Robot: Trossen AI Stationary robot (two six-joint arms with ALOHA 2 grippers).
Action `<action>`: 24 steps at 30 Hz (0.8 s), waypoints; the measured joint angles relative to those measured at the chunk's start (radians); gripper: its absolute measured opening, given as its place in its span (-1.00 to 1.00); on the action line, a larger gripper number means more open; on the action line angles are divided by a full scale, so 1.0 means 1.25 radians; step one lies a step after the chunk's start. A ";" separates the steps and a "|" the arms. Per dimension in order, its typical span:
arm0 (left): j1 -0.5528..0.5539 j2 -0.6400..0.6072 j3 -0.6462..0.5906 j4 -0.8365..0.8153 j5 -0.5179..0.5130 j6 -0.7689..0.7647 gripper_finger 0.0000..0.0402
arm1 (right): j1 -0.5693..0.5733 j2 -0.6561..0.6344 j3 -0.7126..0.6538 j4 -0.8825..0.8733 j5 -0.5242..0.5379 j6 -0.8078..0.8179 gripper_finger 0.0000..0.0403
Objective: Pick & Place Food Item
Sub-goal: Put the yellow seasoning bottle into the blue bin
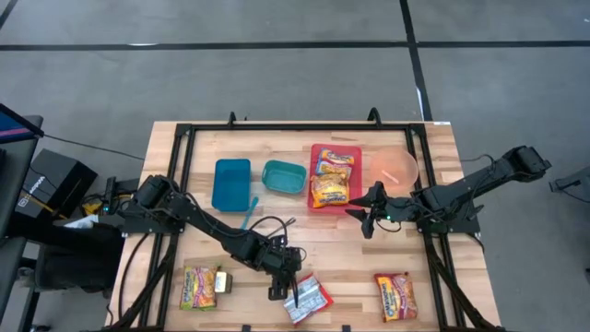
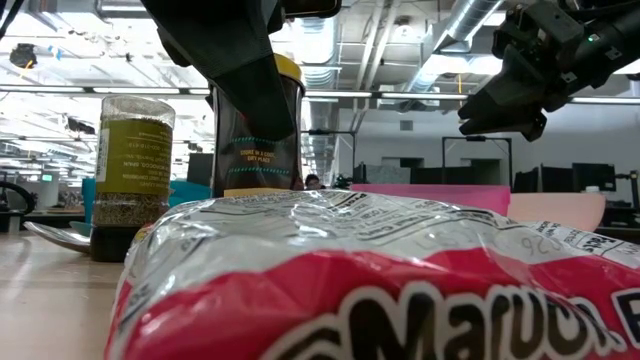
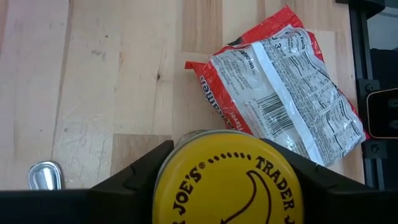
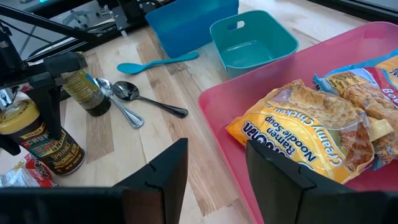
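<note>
- The yellow-lidded jar (image 4: 38, 137) stands upright near the table's front edge, just beside a red ramen packet (image 3: 283, 93) lying label-down.
- The left gripper (image 3: 227, 180) is clamped on this jar, one finger on each side of its lid.
- A second, lighter spice jar (image 4: 87, 92) stands near two metal spoons (image 4: 134, 99).
- The right gripper (image 4: 216, 171) hovers with fingers apart and nothing between them, at the edge of the pink tray (image 4: 224, 124), which holds a creamy chicken ramen packet (image 4: 298, 140).

Colours on table: jar lid (image 3: 227, 183), yellow with black lettering; ramen packet (image 3: 280, 87), red and silver (black print on back); tray (image 4: 249, 112), pink; bin (image 4: 252, 40), teal; spoon (image 4: 155, 61), turquoise; tabletop (image 3: 93, 74), pale wood grain.
</note>
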 joint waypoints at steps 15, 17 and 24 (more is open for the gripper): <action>0.000 0.000 0.000 0.000 0.000 0.000 0.04 | 0.000 0.000 0.000 0.000 0.000 0.000 -0.22; 0.000 0.000 0.000 0.000 0.000 0.000 0.05 | 0.000 0.000 0.000 0.000 0.000 0.000 -0.22; 0.000 0.000 0.000 0.000 0.002 0.000 0.04 | 0.000 0.000 0.000 0.000 0.000 0.000 -0.22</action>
